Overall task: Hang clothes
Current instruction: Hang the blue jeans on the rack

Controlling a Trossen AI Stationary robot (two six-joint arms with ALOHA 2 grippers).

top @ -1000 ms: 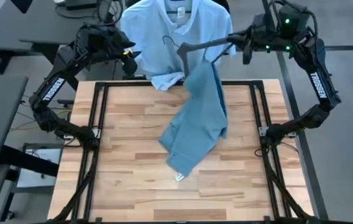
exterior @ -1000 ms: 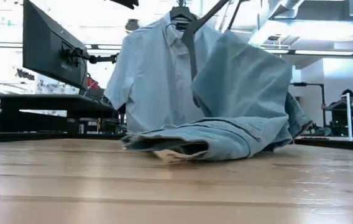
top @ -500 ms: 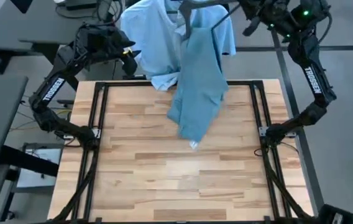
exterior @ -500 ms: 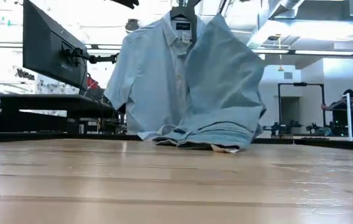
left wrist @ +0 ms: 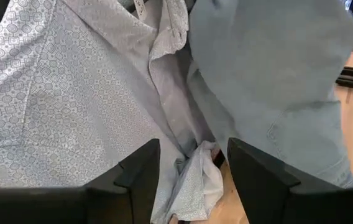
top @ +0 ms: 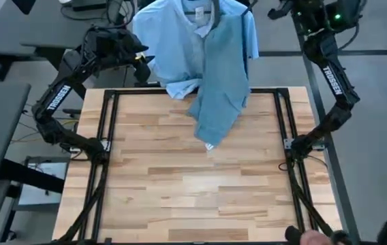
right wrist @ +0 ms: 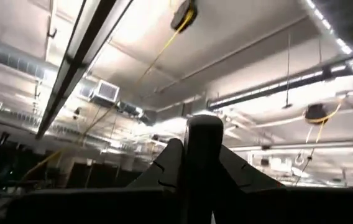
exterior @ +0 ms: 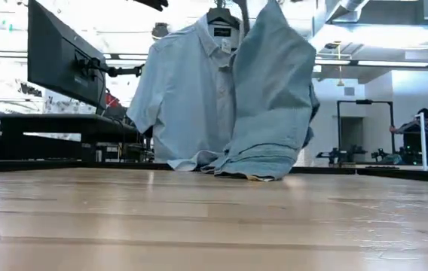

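Your bench [top: 180,197] carries only the jeans [top: 219,75] hem at 12 o'clock; the jeans hang beside the shirt [top: 169,41], touching it. Your right pincer [right wrist: 202,155] sits at 1 o'clock, clamped on a hanger [right wrist: 202,134]. Left pincer [left wrist: 192,165], at 11 o'clock, stands apart, facing the shirt.

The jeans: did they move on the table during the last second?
Yes. In the high view the jeans were pulled toward the far table edge, and now hang beside the pale shirt, only their lower end touching the wood.
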